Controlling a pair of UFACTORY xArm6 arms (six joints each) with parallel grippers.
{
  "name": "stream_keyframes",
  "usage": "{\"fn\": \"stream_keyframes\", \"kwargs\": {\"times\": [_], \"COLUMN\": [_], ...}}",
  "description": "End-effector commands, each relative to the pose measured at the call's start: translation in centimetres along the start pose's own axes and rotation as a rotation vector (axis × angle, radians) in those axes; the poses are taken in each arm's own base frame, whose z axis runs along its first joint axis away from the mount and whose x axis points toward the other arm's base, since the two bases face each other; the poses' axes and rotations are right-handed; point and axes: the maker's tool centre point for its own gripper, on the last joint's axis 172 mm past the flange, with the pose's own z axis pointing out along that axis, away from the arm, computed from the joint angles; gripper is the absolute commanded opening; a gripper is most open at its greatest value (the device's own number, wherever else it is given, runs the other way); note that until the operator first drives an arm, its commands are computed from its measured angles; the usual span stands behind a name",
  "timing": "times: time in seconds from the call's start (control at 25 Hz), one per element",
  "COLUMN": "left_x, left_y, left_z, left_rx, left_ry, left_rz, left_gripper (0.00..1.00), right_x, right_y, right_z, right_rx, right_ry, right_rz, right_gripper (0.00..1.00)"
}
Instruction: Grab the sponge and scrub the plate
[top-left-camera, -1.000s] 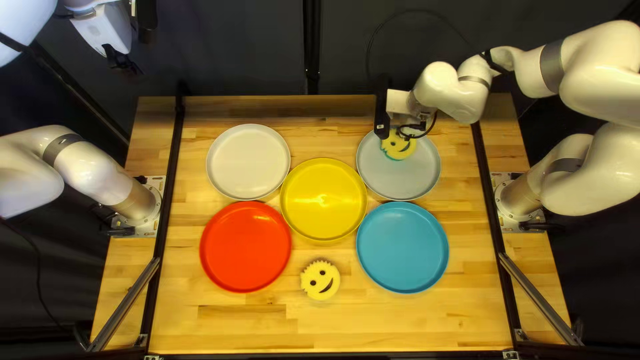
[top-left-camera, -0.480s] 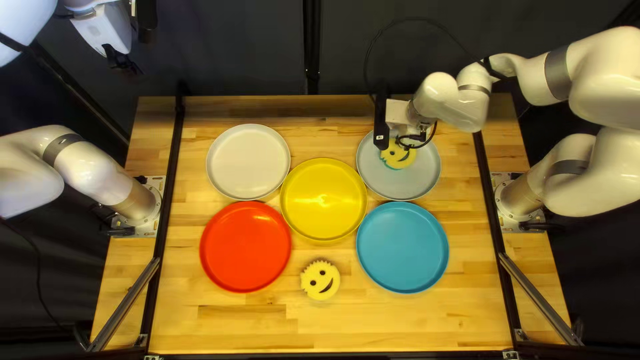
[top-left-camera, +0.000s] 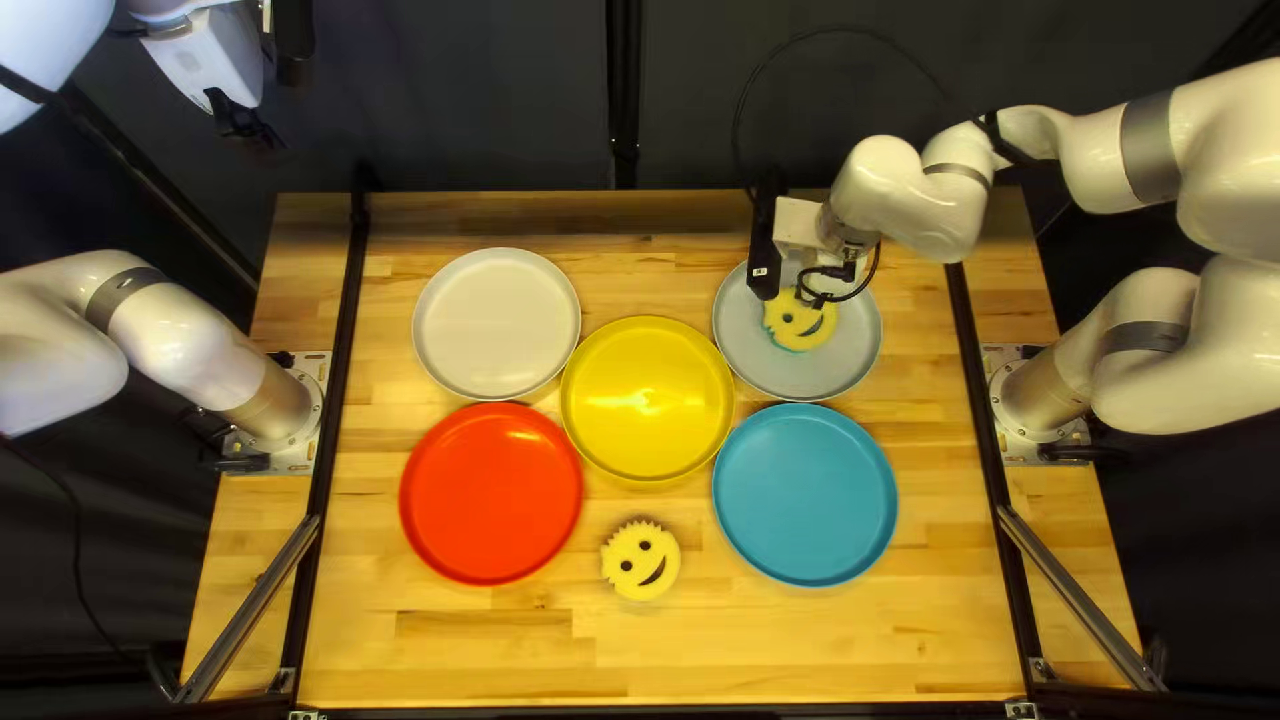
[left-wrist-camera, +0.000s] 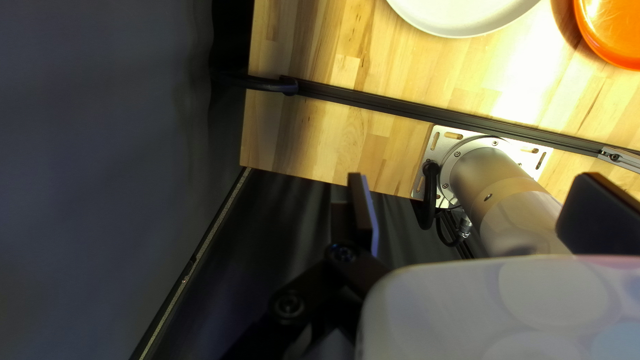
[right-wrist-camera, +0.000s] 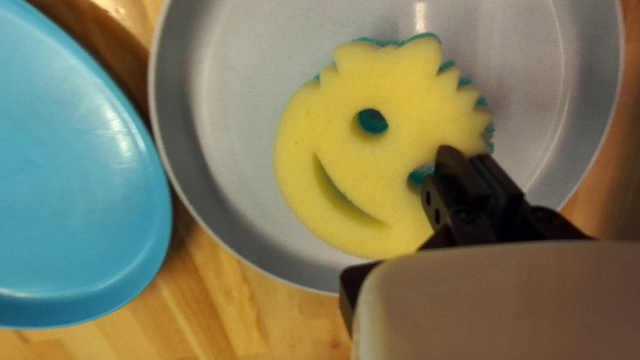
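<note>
Sponge (right-wrist-camera: 353,160): flat on grey plate (right-wrist-camera: 240,120), probably so its underside scrubs
Right hand (right-wrist-camera: 463,157): closed at sponge's edge, guessing for pressure
Left hand (left-wrist-camera: 475,179): open, away from plates, likely not needed tbh

Sponge (top-left-camera: 800,322) on far right plate (top-left-camera: 850,350) | other sponge (top-left-camera: 642,560) before middle plate (top-left-camera: 647,434)

dark curtain (top-left-camera: 467,107), wooden table (top-left-camera: 800,654), black rails (top-left-camera: 336,400)

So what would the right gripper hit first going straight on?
Likely the gray plate, under the sponge pinched in the right gripper; whether the sponge already touches it, I can't tell.
</note>
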Motion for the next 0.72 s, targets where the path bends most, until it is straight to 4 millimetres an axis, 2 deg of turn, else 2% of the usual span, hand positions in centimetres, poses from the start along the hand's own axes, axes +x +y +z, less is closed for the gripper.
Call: {"fn": "stream_keyframes", "kwargs": {"times": [0.04,0.16,0.32,0.72], "left_x": [0.0,0.0,0.0,0.0], "left_y": [0.0,0.0,0.0,0.0], "left_z": [0.0,0.0,0.0,0.0], "left_rx": [0.0,0.0,0.0,0.0], "left_ry": [0.0,0.0,0.0,0.0], "left_rz": [0.0,0.0,0.0,0.0], "left_gripper": [1.0,1.0,1.0,1.0], "right_x": [-0.1,-0.3,-0.2,-0.2], "right_y": [-2.9,-4.0,-5.2,-5.3], "right_z": [-1.2,-2.5,-3.0,-3.4], "right_rx": [-0.001,-0.008,-0.017,-0.021], "right_ry": [0.016,0.023,0.029,0.031], "right_rz": [0.001,0.006,-0.002,-0.005], "right_gripper": [0.0,0.0,0.0,0.0]}}
